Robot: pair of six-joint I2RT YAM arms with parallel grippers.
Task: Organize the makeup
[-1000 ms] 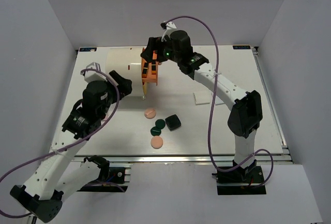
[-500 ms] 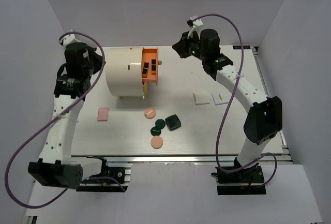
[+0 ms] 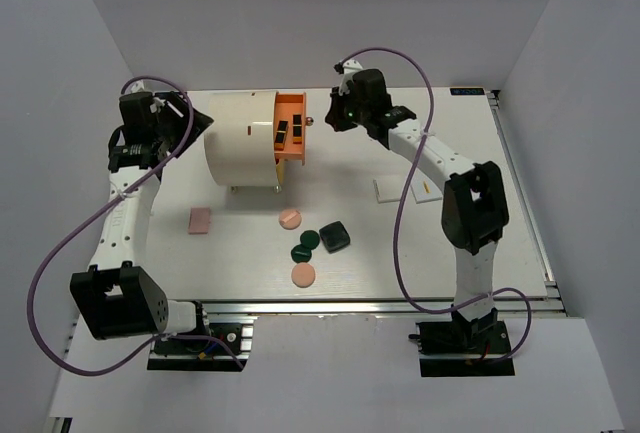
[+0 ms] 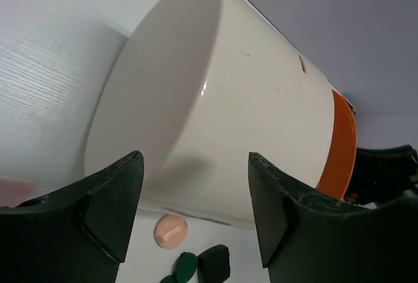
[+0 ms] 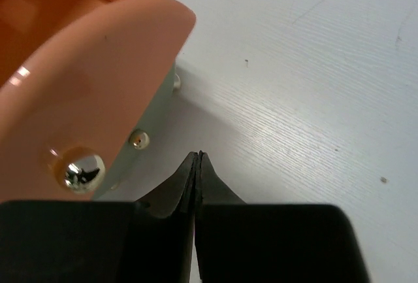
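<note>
The cream cylinder (image 3: pixel 240 148) lies on its side at about 11 o'clock from the middle of the table (image 3: pixel 500 243), with its orange drawer (image 3: pixel 291 140) pulled out toward 3 o'clock. Two black-gold bars (image 3: pixel 283 134) sit inside the drawer. The rest of the makeup is loose on the table. At 6 o'clock from the drawer are a peach disc (image 3: pixel 290 219), two dark green discs (image 3: pixel 311 239), a dark square compact (image 3: pixel 335 236) and a second peach disc (image 3: pixel 303 275). A pink pad (image 3: pixel 199 220) lies at 7 o'clock from the cylinder, and two white tiles (image 3: pixel 389 190) lie at 4 o'clock from the drawer.

The left gripper (image 4: pixel 194 165) stands wide and empty at the cylinder's closed end, at 9 o'clock. Whether its fingers touch the wall cannot be told from the wrist view. The right gripper (image 5: pixel 197 159) is pinched fully closed on nothing, just beside the drawer's front and at 4 o'clock from its gold knob (image 5: pixel 81 168).

The main risk is the cylinder itself. It rests on small feet, so a push on the drawer front from the closed fingertips could slide it unless the left jaws brace it. A jolt could also slide the bars off the open drawer. If the fingertips slip past the small round knob, they would strike the orange front instead.
</note>
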